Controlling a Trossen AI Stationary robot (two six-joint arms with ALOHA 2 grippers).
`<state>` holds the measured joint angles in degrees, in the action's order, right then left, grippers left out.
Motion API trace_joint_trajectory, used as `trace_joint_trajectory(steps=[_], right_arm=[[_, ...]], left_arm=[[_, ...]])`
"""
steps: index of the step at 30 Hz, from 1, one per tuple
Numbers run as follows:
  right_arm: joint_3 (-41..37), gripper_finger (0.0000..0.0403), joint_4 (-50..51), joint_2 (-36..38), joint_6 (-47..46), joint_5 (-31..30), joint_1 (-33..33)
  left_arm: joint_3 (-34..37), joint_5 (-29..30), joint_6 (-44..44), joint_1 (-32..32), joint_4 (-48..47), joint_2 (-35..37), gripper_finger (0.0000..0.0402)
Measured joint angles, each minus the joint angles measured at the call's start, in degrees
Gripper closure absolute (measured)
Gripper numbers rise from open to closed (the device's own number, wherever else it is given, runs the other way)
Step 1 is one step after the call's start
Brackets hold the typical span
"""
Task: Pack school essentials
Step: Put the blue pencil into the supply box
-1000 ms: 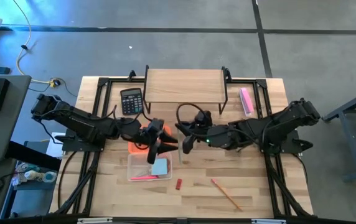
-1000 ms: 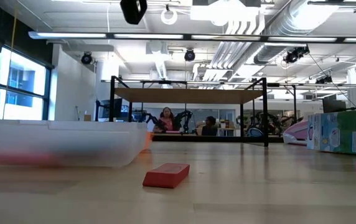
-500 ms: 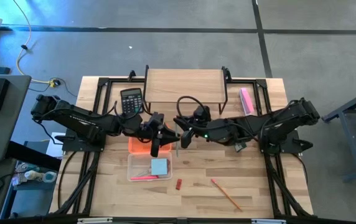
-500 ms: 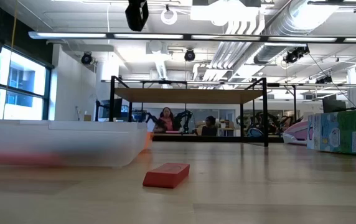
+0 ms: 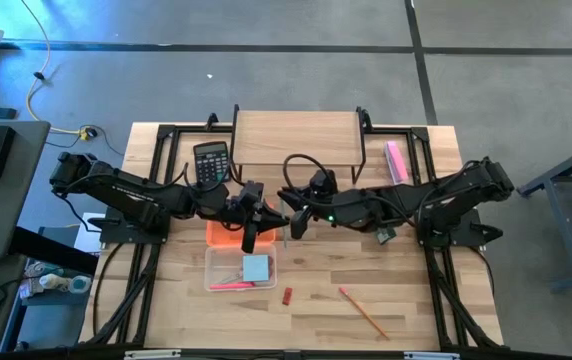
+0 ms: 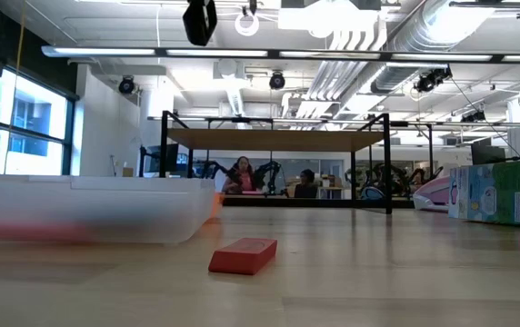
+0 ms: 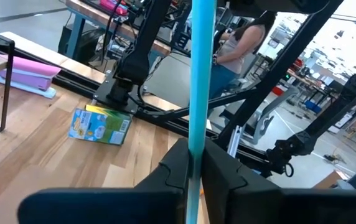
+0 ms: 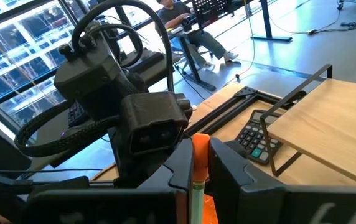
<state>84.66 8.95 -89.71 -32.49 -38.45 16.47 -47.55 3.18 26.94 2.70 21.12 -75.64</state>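
Observation:
A pale pencil (image 7: 201,74) with an orange end (image 8: 200,144) hangs above the table's middle between my two grippers. My left gripper (image 5: 269,218) comes from the left and is shut on it. My right gripper (image 5: 293,221) comes from the right and is also shut on it. Below and nearer lies a clear container (image 5: 216,270) holding a light-blue notepad (image 5: 257,267) and a pink pencil (image 5: 228,286). A small red piece (image 5: 287,296) and an orange pencil (image 5: 363,311) lie flat on the table near its front. The crayon box (image 7: 100,124) lies on its side under my right arm. My left gripper pinches the pencil's shaft (image 7: 195,146) between its two fingers, which come about level from the table's left and lie across it. The pencil is clear of the table. My right gripper pinches the same pencil by its orange end (image 8: 196,177) between its two fingers, coming about level from the table's right and lying across it.
A wooden riser shelf (image 5: 296,138) stands at the back middle, with a black calculator (image 5: 211,162) to its left and a pink stapler (image 5: 396,161) to its right. An orange flat thing (image 5: 221,235) lies under my left gripper. People sit in the room beyond.
My left gripper has shut its spread fingers on the pencil that my right gripper holds. The pencil stays lifted between the two grippers.

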Motion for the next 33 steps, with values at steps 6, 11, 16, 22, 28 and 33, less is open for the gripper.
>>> trace_joint_trajectory(steps=[6,11,16,22,28,33], right_arm=[[0.00,0.0344,0.33,0.00,1.53,1.94,0.00],[0.00,0.0273,0.60,0.55,1.49,2.05,0.00],[0.00,0.0229,2.32,3.66,1.49,2.61,0.00],[0.00,0.0218,7.50,7.09,1.21,2.97,0.00],[0.00,0.0217,12.67,8.17,-0.02,2.64,-0.17],[0.00,0.0217,14.89,8.17,-0.04,2.71,-1.01]], left_arm=[[0.00,-0.02,-0.23,0.04,-0.67,0.00,0.0381],[0.00,-1.36,-0.33,0.04,-2.48,0.02,0.0386],[0.00,-1.46,-0.44,0.42,-9.08,0.02,0.0383],[-1.17,-5.04,-1.34,2.19,-17.63,0.02,0.0385],[-7.18,-7.06,-4.62,4.91,-37.09,0.02,0.0385],[-11.15,-7.19,-1.76,6.66,-52.47,0.02,0.0385]])
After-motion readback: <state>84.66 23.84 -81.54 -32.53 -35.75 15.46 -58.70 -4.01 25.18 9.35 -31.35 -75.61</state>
